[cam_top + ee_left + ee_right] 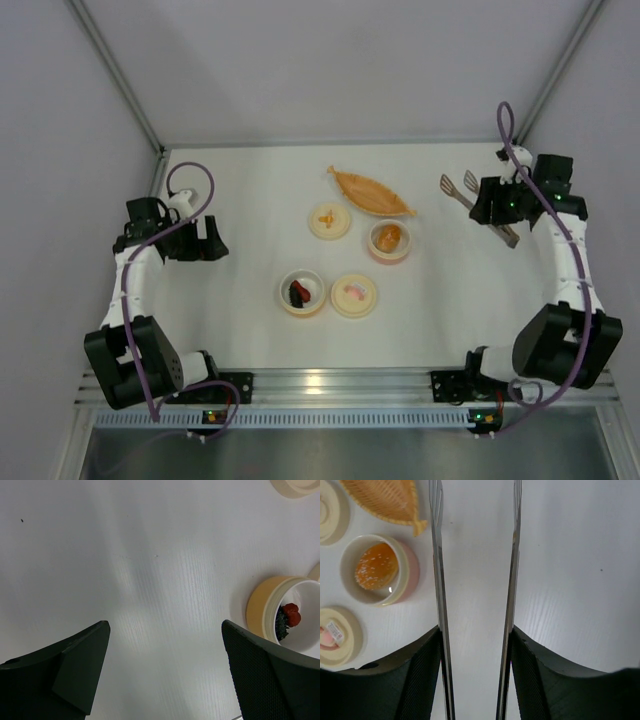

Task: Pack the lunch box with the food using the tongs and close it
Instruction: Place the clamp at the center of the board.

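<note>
My right gripper [492, 206] [476, 630] is shut on the grey metal tongs [457, 189], one finger pressing each thin arm [438, 580] from outside; the arms stand apart with nothing between them, above the table at the far right. One round lunch box bowl [302, 293] [260, 610] holds the black ridged and dark red food [288, 618]. A second, pink bowl [389, 240] [404, 580] holds the orange-brown lump [376, 566]. My left gripper [205, 241] [165, 625] hangs open over bare table at the left, holding nothing.
Two round cream lids lie on the table, one with a yellow motif [330, 221] and one with a pink motif [354, 295] [335, 635]. A long orange boat-shaped dish [372, 192] [385, 500] sits behind the bowls. Grey walls close in the table.
</note>
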Controlling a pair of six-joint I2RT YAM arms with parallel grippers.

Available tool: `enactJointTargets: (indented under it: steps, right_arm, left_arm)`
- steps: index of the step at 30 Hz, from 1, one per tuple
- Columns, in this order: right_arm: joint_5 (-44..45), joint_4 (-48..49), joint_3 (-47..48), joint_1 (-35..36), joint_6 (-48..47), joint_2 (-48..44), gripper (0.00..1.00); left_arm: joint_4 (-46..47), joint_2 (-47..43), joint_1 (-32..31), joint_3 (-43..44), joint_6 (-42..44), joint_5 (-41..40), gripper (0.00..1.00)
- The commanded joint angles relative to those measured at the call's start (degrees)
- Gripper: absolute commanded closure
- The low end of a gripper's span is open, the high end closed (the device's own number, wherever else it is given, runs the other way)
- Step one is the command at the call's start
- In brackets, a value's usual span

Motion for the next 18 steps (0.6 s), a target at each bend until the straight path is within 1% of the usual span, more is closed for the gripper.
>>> enactJointTargets:
  steps: [1,5,13,18]
  right_arm:
    - [-1.31,-0.3,3.23,-6.8,-1.37,5.64,0.47]
    - [0.09,0.75,5.79,-10.33,-3.75,11.62,0.48]
    - [2.82,4.27,8.25,-10.34,-6.3,22.08,0.48]
    - [3.44,6.03,7.28,-10.43,-7.62,25.7,0.46]
  left_arm:
    - [1.0,0.72,0.5,1.93,0.93,1.98,0.02]
    - [1.53,1.86,0.41,1.92,0.41,2.77,0.02]
    - [2.94,3.01,0.41,1.57,-0.12,2.86,0.02]
    - [3.2,3.19,0.5,1.31,0.14,2.42,0.02]
